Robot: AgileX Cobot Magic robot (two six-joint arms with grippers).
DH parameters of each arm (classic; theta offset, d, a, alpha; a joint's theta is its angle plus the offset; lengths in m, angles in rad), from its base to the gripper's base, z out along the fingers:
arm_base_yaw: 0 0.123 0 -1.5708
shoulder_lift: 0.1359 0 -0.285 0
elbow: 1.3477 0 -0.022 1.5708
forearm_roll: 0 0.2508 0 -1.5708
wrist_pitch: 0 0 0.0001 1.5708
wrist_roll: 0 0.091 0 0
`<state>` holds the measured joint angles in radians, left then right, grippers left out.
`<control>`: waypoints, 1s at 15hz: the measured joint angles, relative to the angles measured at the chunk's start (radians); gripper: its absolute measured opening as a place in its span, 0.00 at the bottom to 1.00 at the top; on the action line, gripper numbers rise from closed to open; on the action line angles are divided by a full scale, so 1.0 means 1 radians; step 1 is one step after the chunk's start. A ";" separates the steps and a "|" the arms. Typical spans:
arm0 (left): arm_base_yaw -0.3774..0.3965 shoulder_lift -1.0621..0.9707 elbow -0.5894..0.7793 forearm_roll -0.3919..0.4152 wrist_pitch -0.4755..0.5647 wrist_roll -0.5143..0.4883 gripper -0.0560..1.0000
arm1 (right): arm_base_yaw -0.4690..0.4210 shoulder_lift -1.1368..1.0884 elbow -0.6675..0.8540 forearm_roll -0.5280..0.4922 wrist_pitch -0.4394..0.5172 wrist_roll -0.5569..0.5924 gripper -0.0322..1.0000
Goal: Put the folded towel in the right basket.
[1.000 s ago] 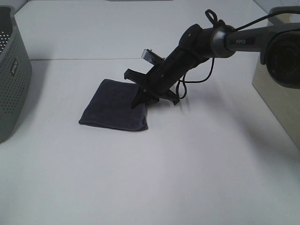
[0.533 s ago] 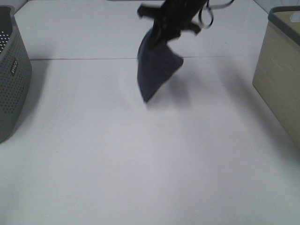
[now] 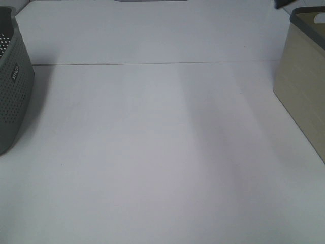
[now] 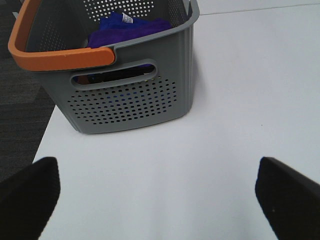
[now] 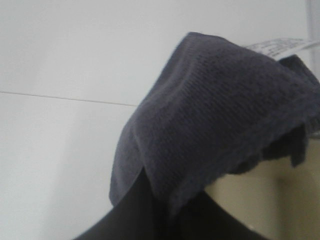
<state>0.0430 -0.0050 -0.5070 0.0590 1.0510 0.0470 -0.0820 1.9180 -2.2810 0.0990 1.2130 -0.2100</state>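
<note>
The folded dark grey towel [image 5: 220,110] hangs from my right gripper [image 5: 165,212], which is shut on it. It fills most of the right wrist view. The beige wall of the right basket [image 5: 255,205] shows just behind and below the towel. In the exterior high view the right basket [image 3: 304,76] stands at the right edge. Only a dark sliver [image 3: 282,3] of the right arm or towel shows at the top edge beside it. My left gripper [image 4: 160,195] is open and empty over the table.
A grey perforated basket [image 4: 130,100] with an orange handle [image 4: 55,57] stands in front of the left gripper and holds a blue-purple cloth [image 4: 127,27]. It sits at the left edge of the exterior high view [image 3: 12,86]. The white table [image 3: 162,152] lies between the baskets.
My right gripper lifted the towel off the middle of the table and carried it up and right, out of the exterior view toward the right basket. The left arm has not visibly moved.
</note>
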 joint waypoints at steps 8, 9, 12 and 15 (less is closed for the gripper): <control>0.000 0.000 0.000 0.001 0.000 0.000 0.99 | -0.240 0.068 0.247 0.022 0.007 0.022 0.72; 0.000 0.000 0.000 0.001 0.000 0.000 0.99 | -0.240 0.076 0.264 0.036 0.007 0.016 0.87; 0.000 0.000 0.000 0.001 0.000 0.000 0.99 | -0.239 0.075 0.273 0.104 0.007 0.018 0.97; 0.000 0.000 0.000 0.001 0.000 0.000 0.99 | -0.175 0.038 0.273 0.142 0.007 0.018 0.98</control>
<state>0.0430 -0.0050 -0.5070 0.0600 1.0510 0.0470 -0.2570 1.9560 -2.0080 0.2410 1.2200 -0.1920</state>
